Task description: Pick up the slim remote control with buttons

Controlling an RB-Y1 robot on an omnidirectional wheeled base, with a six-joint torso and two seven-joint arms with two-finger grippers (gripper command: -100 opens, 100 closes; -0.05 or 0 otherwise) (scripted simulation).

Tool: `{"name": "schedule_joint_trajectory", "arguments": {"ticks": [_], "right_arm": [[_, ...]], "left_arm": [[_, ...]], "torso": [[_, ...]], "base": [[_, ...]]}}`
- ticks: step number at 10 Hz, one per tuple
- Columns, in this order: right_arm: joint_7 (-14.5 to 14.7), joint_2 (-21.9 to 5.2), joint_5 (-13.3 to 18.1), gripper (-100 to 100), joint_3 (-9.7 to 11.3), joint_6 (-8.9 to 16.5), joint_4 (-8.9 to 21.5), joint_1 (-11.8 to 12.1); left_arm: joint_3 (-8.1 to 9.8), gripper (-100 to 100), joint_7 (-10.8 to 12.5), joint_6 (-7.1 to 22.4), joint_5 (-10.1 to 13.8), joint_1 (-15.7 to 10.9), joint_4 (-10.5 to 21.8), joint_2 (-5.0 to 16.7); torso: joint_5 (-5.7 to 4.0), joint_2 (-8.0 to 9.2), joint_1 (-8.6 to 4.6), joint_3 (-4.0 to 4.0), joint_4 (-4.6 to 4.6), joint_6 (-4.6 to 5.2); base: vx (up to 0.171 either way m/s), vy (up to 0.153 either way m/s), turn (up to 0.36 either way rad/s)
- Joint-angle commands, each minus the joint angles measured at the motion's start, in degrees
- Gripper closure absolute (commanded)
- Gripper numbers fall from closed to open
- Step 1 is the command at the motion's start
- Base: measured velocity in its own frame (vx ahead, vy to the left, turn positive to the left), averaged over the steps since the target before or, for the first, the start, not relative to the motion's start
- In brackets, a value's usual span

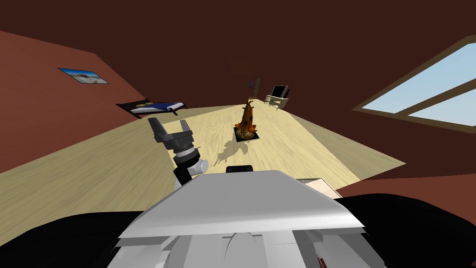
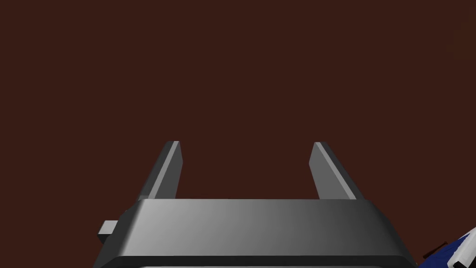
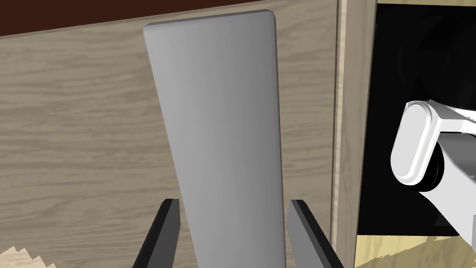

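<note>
Right gripper (image 3: pixel 234 202) has the remote (image 3: pixel 218 116) between its open fingers, not yet held

Up close in the right wrist view, the remote is just a plain grey slab with no buttons I can make out. It runs lengthwise away from the gripper, with a gap between each finger and its long sides. Behind it is a pale wood-grain panel (image 3: pixel 69 116), and past that panel's edge a black area (image 3: pixel 409 56). The left gripper (image 1: pixel 168 122) is raised over the wooden floor (image 1: pixel 93 172) with its fingers spread apart. Further out an orange tree-ish figure (image 1: pixel 246 122) stands on a dark base. Way at the back there's a small screen (image 1: pixel 279 91) on a pale stand.
</note>
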Motion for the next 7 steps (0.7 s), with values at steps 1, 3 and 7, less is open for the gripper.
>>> {"name": "schedule_joint_trajectory", "arguments": {"ticks": [1, 3, 7], "right_arm": [[0.0, 0.0, 0.0, 0, 0.0, 0.0, 0.0, 0.0], [-0.2, -2.8, -0.2, 100, -0.5, -2.2, -1.1, 2.0], [-0.2, -2.9, -0.2, 0, -0.6, -2.6, -1.0, 2.0]], "left_arm": [[0.0, 0, 0.0, 0.0, 0.0, 0.0, 0.0, 0.0], [0.0, 0, 0.0, 0.0, 0.0, 0.0, 0.0, 0.0], [0.0, 0, 0.0, 0.0, 0.0, 0.0, 0.0, 0.0]], "torso": [[0.0, 0.0, 0.0, 0.0, 0.0, 0.0], [0.07, -0.12, 0.07, -0.07, -0.04, 0.03], [0.07, -0.09, 0.09, -0.06, -0.03, 0.0]], "base": [[0.0, 0.0, 0.0], [0.06, 0.036, -0.068], [0.023, 0.02, -0.011]]}}
